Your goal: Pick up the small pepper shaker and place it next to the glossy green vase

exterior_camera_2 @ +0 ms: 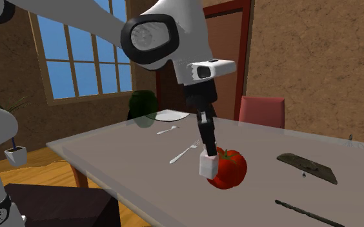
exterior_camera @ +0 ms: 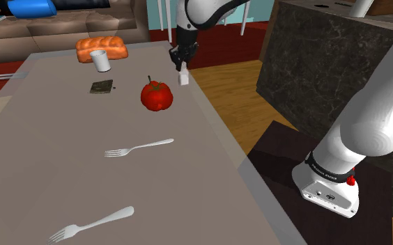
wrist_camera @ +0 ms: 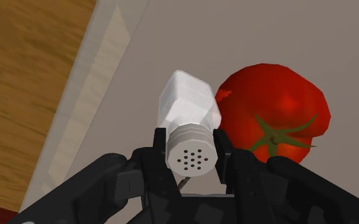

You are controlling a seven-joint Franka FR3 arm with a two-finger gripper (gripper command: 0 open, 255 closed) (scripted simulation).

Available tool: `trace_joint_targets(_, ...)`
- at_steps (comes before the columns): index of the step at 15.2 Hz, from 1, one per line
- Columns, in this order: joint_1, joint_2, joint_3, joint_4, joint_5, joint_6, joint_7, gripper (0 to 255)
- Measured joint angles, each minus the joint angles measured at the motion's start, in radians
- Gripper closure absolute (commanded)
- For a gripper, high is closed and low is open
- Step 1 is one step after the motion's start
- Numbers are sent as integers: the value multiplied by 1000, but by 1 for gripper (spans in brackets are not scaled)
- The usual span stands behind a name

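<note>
In the shoulder view, a long grey table (exterior_camera: 42,160) runs away from the dark stand (exterior_camera: 275,149). The gripper (exterior_camera: 182,69) holds the white pepper shaker (exterior_camera: 184,79) near the table's right edge, just beside a red tomato (exterior_camera: 157,96). Two forks (exterior_camera: 139,147) lie nearer the camera, and a loaf (exterior_camera: 102,47) and a white cup (exterior_camera: 102,61) sit farther off. A brown sofa (exterior_camera: 111,17) stands behind the table and a dark marbled counter (exterior_camera: 320,62) to the right, on a wooden floor.

In the second exterior view, brown walls, a blue window (exterior_camera_2: 84,51) and a red chair (exterior_camera_2: 262,111) surround the table. The green vase (exterior_camera_2: 142,107) stands at its far end, well apart from the shaker.

In the wrist view, the jaws are clamped on the shaker's perforated cap. The table edge and the wooden floor (wrist_camera: 25,83) lie beyond.
</note>
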Motion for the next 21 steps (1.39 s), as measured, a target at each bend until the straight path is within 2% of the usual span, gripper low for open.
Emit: trace_joint_targets(21, -1, -42, 0, 235, 18, -276, -22, 255)
